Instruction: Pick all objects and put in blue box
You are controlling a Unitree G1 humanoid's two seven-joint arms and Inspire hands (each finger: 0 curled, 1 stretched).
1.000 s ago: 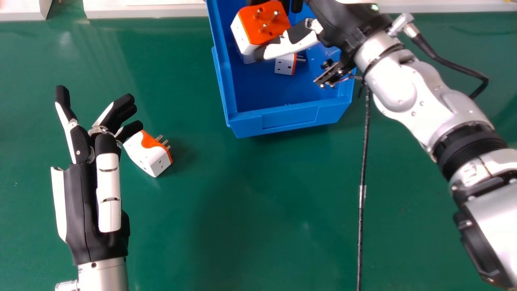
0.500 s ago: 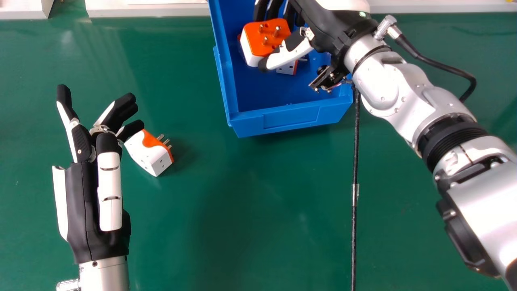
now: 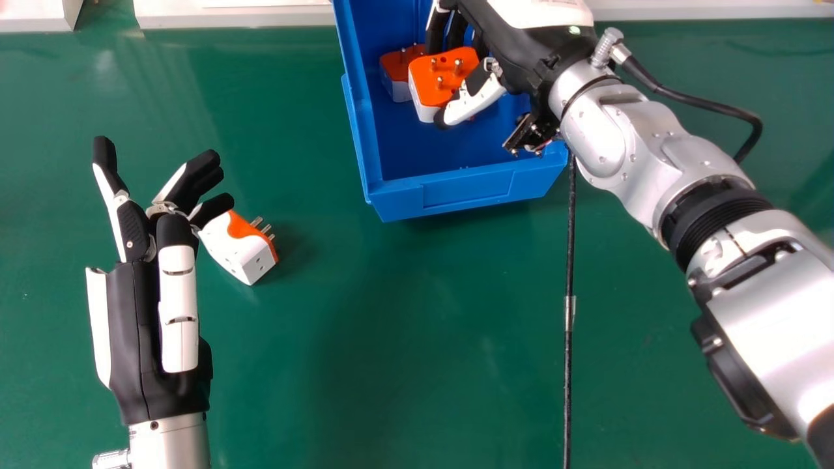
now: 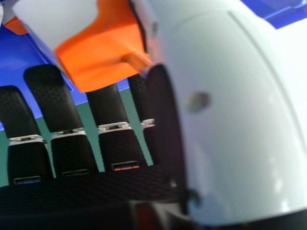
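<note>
Loading of the blue box (image 3: 466, 190), at a late stage. The right hand (image 3: 511, 42) reaches over the right rim and grasps a held adapter (image 3: 427, 88), orange and white, between thumb and fingers, its pins turned upward. The held adapter is within the outline of the box; whether it touches the floor of the box cannot be told. Just beside it, a second adapter (image 3: 393, 65) lies inside the box. Whether others are hidden beneath the right hand is likewise unclear.

On the tabletop (image 3: 339, 365), outside the box, a remaining adapter (image 3: 238, 247) lies next to the fingers of the left hand (image 3: 133, 326), which are extended and relaxed, holding nothing.

The task is judged to be well advanced but incomplete: at least one adapter is deposited, the held adapter awaits release, and the remaining adapter, the only loose one visible on the tabletop, has yet to be picked up and boxed.
</note>
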